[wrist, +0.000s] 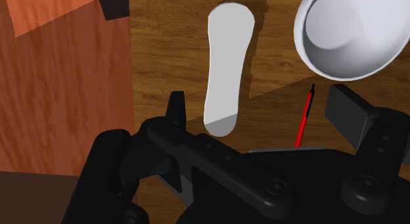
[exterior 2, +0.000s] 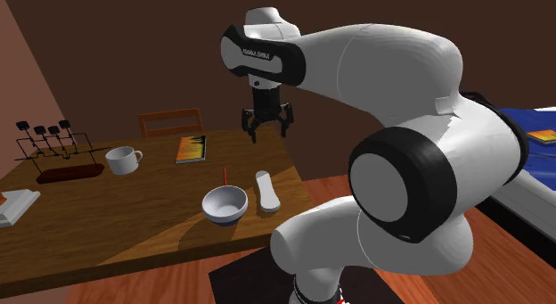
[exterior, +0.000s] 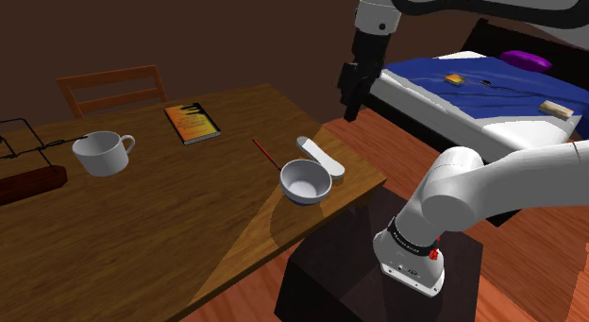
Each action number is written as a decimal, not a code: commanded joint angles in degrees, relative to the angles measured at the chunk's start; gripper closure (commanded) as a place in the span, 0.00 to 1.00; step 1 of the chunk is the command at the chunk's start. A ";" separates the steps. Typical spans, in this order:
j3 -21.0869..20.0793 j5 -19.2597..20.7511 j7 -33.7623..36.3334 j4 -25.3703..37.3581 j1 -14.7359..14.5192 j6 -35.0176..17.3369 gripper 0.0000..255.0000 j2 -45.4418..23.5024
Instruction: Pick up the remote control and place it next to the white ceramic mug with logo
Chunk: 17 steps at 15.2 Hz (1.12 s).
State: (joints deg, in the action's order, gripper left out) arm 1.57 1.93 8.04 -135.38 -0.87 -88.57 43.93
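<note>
Near the table's edge closest to the stand (exterior: 378, 273), the remote control (exterior: 321, 158) lies flat on the wooden table (exterior: 170, 216). It is a plain white, slim, elongated body with rounded ends, just beside a white bowl (exterior: 305, 183). In the wrist view it runs lengthwise away from the gripper (wrist: 263, 110) and is a little wider at its far end.

It is probably light and rigid, with a smooth shell that could slip. A pinch across its short width near the middle looks the best hold, and it would also keep the fingers off the bowl. A thin red pen (wrist: 303, 114) lies close by the bowl, near enough to get nudged.

The gripper hangs above the table, well clear of the remote control. Its two black fingers (wrist: 176, 110) are spread apart with nothing between them.

The white mug (exterior: 102, 152) stands well apart, toward the shoulder view's left, with a book (exterior: 192, 122) lying between the two areas. No logo can be made out on the mug. Bare wood around it leaves room to set the remote control down.
</note>
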 commanded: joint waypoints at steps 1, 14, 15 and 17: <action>0.00 0.00 0.00 0.00 0.00 0.00 0.00 0.00; 2.52 -0.04 -0.34 -18.22 0.68 -30.07 0.00 -9.78; 2.73 -0.11 -0.43 -19.04 0.69 -32.64 0.00 -11.37; 3.17 -0.32 -0.66 -20.40 0.66 -37.87 0.00 -14.92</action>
State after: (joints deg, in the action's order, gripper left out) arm 4.52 1.75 7.49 -155.16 -0.15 -123.37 31.11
